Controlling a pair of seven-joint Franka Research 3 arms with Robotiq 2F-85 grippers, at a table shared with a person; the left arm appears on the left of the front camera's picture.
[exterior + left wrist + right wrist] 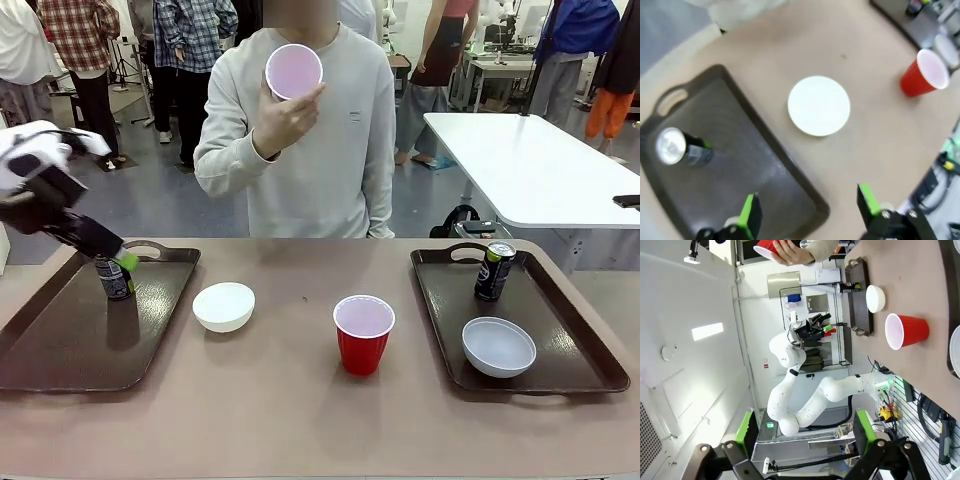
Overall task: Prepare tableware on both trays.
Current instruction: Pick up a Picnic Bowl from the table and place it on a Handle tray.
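Note:
On the left tray a black can stands upright at its far end. My left gripper moves well above that tray, open and empty; in its wrist view the can lies off to the left of the fingers. A white bowl and a red cup sit on the bare table between the trays. The right tray carries a second can and bowl. The person holds another red cup up near the face. My right gripper is open, off the table.
The tan table has free room along its near edge. The person stands at the far side behind the middle. A white table stands at the back right. The right wrist view shows my left arm sideways.

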